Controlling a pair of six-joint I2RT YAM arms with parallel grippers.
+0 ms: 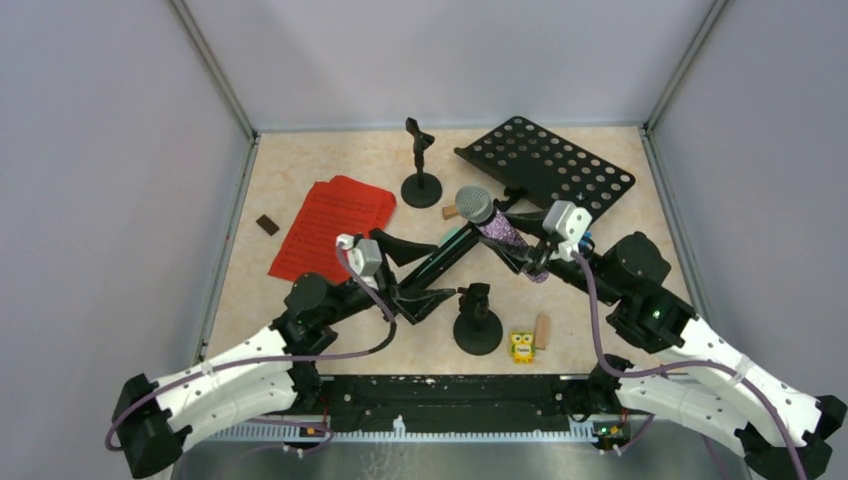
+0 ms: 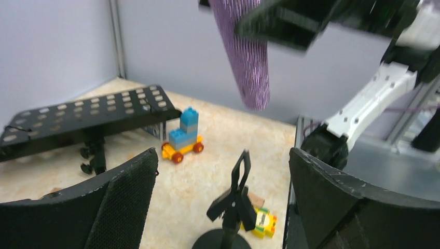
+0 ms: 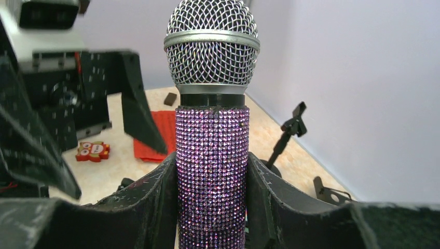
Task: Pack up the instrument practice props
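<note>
My right gripper [image 1: 510, 240] [image 3: 211, 176] is shut on the glittery purple microphone [image 1: 492, 222] [image 3: 211, 155] and holds it above the floor, its mesh head pointing up. My left gripper [image 1: 440, 272] [image 2: 223, 158] is open and empty, facing the near mic holder [image 1: 477, 320] [image 2: 234, 202] just ahead of it. The purple handle [image 2: 244, 52] hangs above it. The other mic holder [image 1: 421, 172] [image 3: 288, 136] stands at the back. The black music rack [image 1: 548, 165] [image 2: 83, 116] stands back right. Red sheet-music pages [image 1: 333, 225] [image 3: 158, 135] lie left. A mint-green sliver [image 1: 452, 238] shows under the arms.
An owl toy [image 1: 521, 346] [image 2: 262, 223] and a wooden block [image 1: 542, 328] lie by the near holder. A brick car [image 2: 184, 137] stands beside the rack. Another wooden block [image 1: 450, 212] and a dark brown block [image 1: 266, 224] lie further back. Grey walls enclose the floor.
</note>
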